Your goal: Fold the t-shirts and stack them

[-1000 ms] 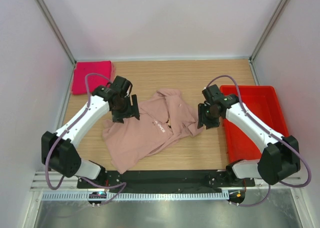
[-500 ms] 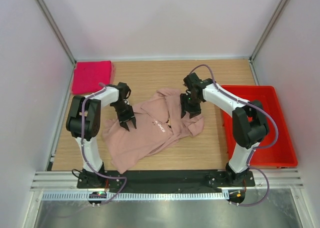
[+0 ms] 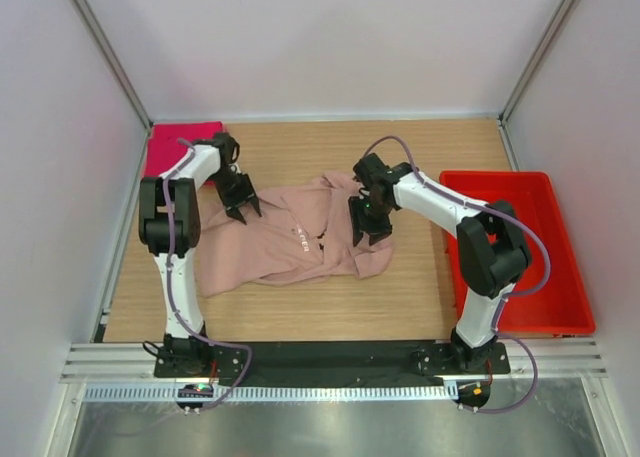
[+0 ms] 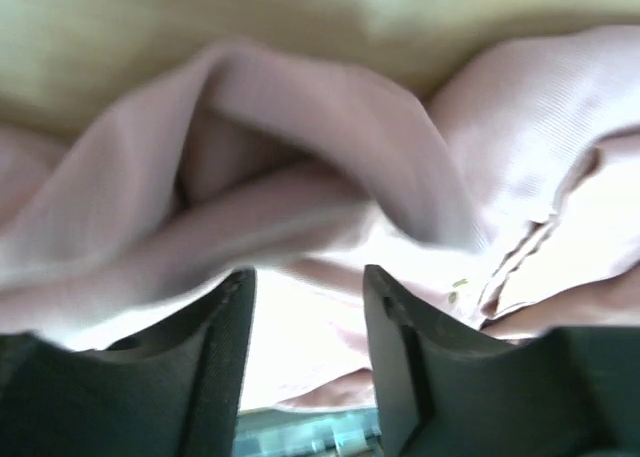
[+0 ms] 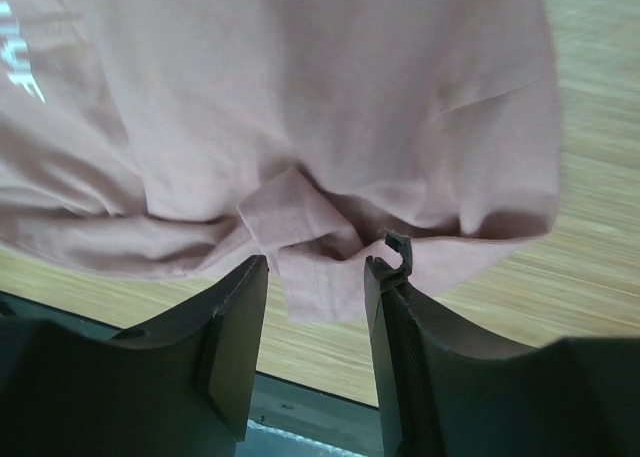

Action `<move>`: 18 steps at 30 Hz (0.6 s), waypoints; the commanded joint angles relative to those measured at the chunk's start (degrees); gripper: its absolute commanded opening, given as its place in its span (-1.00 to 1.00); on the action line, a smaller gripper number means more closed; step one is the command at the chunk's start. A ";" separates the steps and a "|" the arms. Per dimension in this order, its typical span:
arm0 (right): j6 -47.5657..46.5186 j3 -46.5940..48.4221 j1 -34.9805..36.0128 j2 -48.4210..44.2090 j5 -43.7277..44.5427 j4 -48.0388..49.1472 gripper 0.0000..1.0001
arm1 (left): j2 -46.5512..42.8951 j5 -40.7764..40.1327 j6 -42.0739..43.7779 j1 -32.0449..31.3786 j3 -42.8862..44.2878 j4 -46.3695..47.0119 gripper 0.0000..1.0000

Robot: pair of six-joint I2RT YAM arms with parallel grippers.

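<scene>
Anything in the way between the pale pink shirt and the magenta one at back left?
Nothing lies on the table between the pale pink shirt and the magenta shirt. Only the left gripper and its wrist span that gap. The red bin is off to the right.

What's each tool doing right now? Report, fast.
Left tool: part open, low over the pale pink t-shirt.
Right tool: part open over the same t-shirt.

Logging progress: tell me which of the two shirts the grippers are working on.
The pale dusty pink shirt, rumpled mid-table with the left gripper and right gripper over it; the magenta shirt lies in the far left corner.
</scene>
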 commanded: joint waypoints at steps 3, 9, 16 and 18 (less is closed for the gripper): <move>0.23 -1.00 4.54 0.78 2.36 0.43 0.03 | -7.20 -3.44 4.06 -1.86 1.69 2.69 0.13; 0.07 -4.52 5.15 -1.06 3.15 1.14 0.04 | -22.25 -4.15 2.05 -4.93 -9.64 3.84 0.22; -1.08 -11.11 5.15 -3.78 6.13 1.92 -0.23 | -40.00 -3.80 -2.78 -8.36 -22.92 -0.21 0.20; -0.03 -13.04 5.15 -5.36 7.54 2.01 -0.36 | -46.24 -3.62 -4.63 -8.98 -26.17 -0.65 0.19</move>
